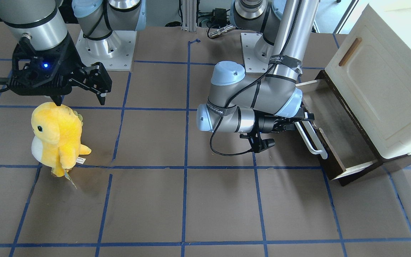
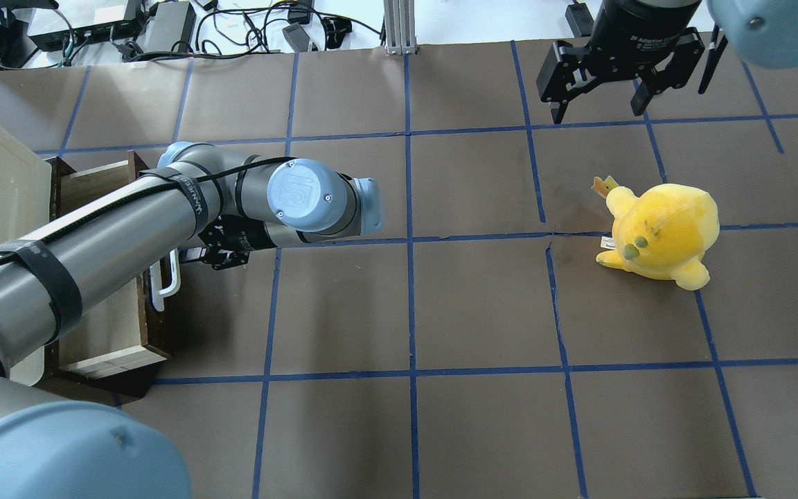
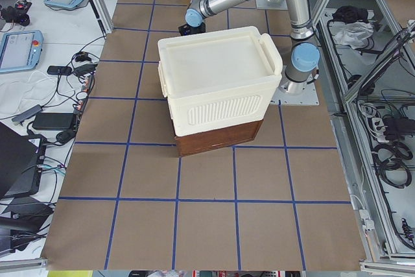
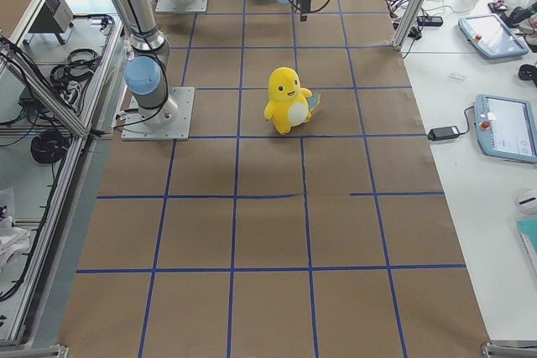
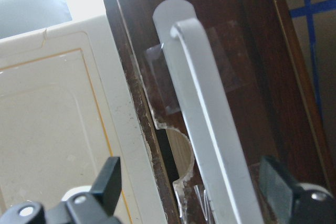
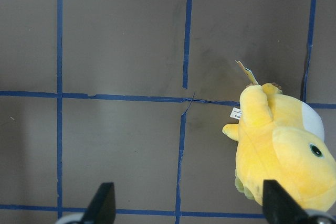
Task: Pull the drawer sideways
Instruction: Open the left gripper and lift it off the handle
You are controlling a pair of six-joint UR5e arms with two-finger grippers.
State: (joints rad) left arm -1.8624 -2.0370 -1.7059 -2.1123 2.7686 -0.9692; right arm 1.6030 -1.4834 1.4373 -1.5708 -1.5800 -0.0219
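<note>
The dark brown drawer (image 1: 337, 135) stands partly pulled out from under the cream-white cabinet (image 1: 380, 89); its pale interior shows in the overhead view (image 2: 104, 326). Its long white bar handle (image 1: 312, 141) runs along the front. My left gripper (image 1: 303, 119) is open at the handle's far end. In the left wrist view the handle (image 5: 210, 129) lies between the two spread fingers (image 5: 107, 179). My right gripper (image 1: 80, 100) is open and empty, hanging above the table far from the drawer, as the right wrist view (image 6: 189, 205) shows.
A yellow plush toy (image 1: 57, 137) stands on the brown blue-taped table (image 1: 219, 200) just below my right gripper. The cabinet has a small brown wooden handle (image 1: 350, 51). Both arm bases stand at the robot's edge of the table.
</note>
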